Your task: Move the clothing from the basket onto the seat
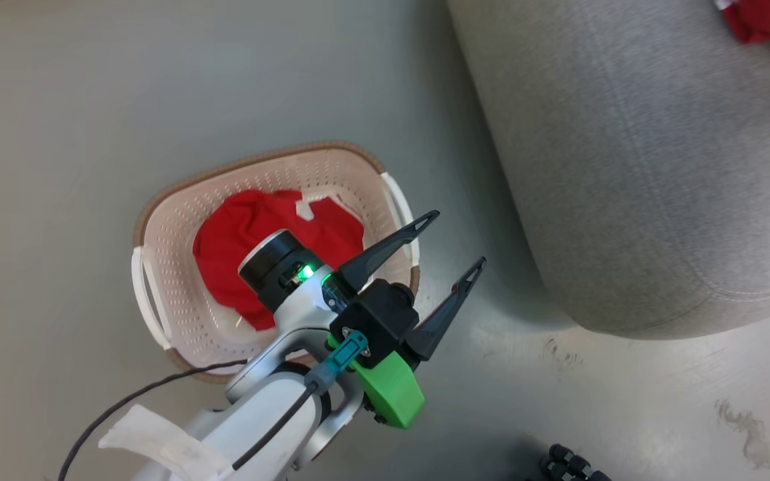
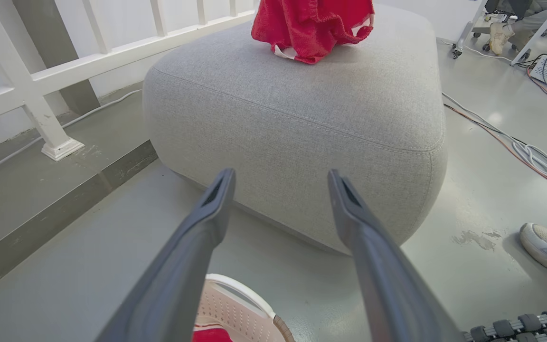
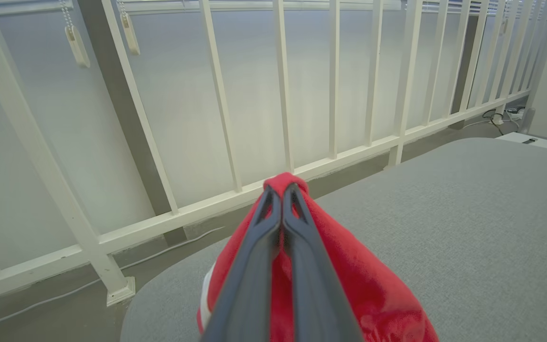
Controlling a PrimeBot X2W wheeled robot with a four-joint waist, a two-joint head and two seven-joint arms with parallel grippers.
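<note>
A small rectangular cream plastic basket (image 1: 164, 280) with perforated walls, a brown braided rim and white side handles stands on the grey floor (image 1: 57, 100), near the corner of the large grey woven-fabric seat cushion (image 1: 625, 167) but apart from it. One soft bright red garment with a white patch (image 1: 238, 230) lies crumpled in the bottom of the basket, partly hidden by the left arm's wrist. The left gripper (image 1: 458, 237) hangs over the basket's seat-side edge with its two long dark fingers spread wide and nothing between them, pointing towards the seat; one finger is above the rim by the white handle, the other above bare floor. The right gripper (image 3: 281, 189) has its fingers pressed together, pinching a fold of a second red garment with white trim (image 3: 359, 289). In the left wrist view this garment hangs down onto the seat's top, its lower folds touching the cushion. A white railing (image 3: 283, 95) stands behind the seat, and a person's pale shoe (image 2: 546, 247) rests on the floor beside it.
</note>
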